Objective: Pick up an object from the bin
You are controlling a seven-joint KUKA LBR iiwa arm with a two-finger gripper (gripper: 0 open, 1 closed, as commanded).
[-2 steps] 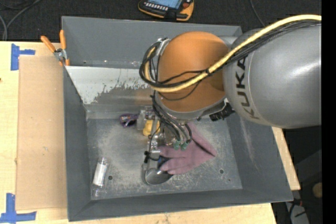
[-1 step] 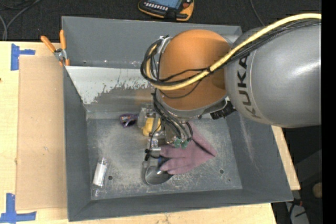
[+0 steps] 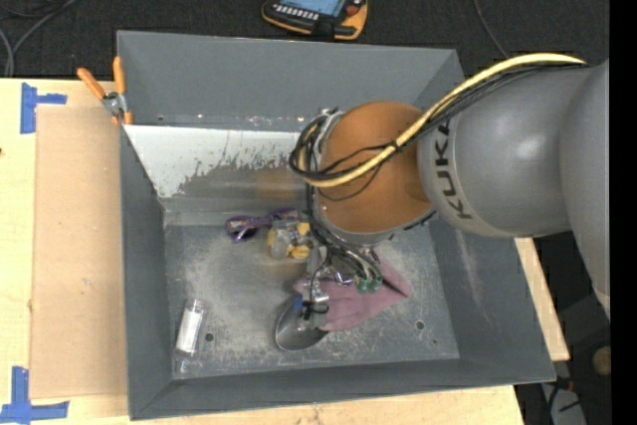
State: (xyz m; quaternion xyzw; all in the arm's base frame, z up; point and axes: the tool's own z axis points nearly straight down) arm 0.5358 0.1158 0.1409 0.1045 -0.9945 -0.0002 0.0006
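End effector [image 3: 317,299]: hanging just over grey oval piece [image 3: 297,331] beside pink cloth [image 3: 363,306], front-middle of bin [image 3: 139,264]; open or closed, impossible to tell. Advisable: centring on piece, descending straight, avoiding snagging cloth.

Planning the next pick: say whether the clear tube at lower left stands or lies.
Lying down: the clear tube rests lengthwise on the bin floor.
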